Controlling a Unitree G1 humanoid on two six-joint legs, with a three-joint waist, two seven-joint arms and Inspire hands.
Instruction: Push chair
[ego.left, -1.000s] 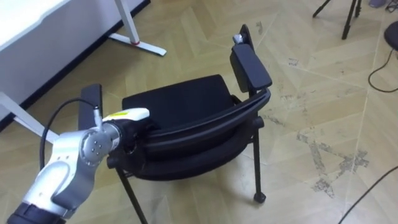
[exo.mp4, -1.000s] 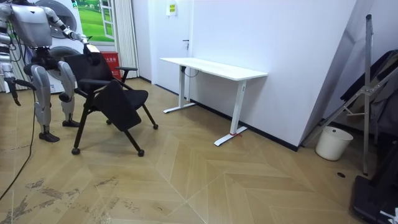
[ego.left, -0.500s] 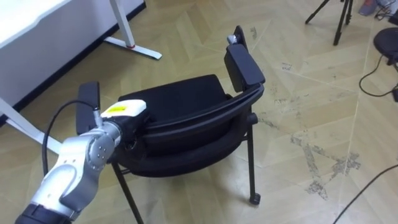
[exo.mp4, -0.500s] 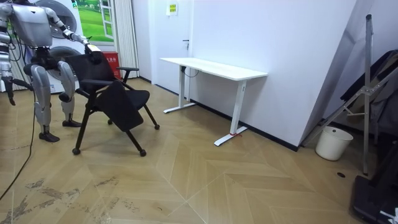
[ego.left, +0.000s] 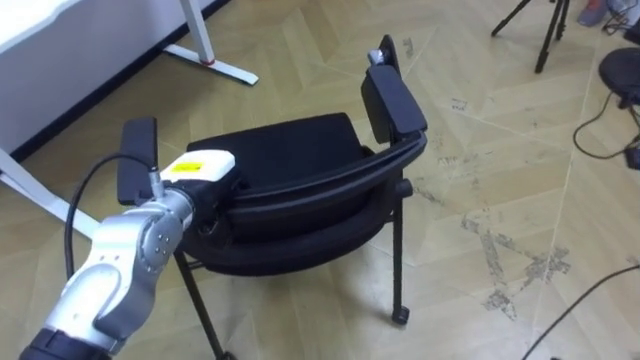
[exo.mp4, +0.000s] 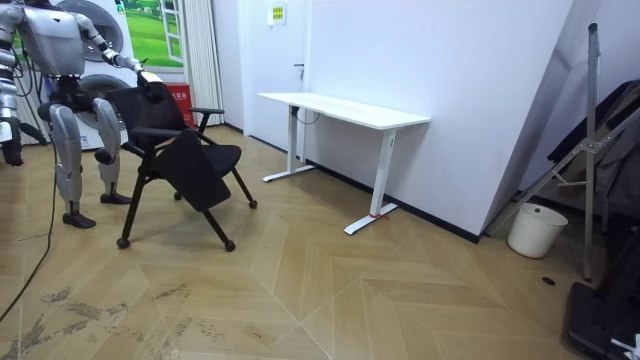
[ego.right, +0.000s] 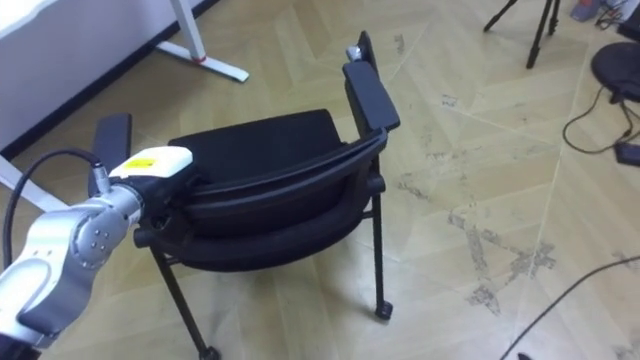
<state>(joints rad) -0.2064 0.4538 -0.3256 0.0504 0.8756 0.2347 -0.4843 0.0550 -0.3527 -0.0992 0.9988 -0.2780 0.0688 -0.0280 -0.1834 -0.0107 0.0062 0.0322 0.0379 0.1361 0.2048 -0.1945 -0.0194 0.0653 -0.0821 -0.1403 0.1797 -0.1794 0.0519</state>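
Push step in hand. Left hand (ego.left: 200, 168) sat at backrest rail (ego.left: 320, 190) of black armchair (ego.left: 290, 155); grip could not be told. Armchair stood on wood floor (ego.left: 500, 150), white desk (exo.mp4: 345, 110) ahead. Right hand (exo.mp4: 10, 150) was moving. Next move likely called for bringing right hand up toward armchair.

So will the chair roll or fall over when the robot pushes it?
It probably rolls: a small wheel shows under one leg of the chair. Pushed high at the backrest by the left hand, it might tip.
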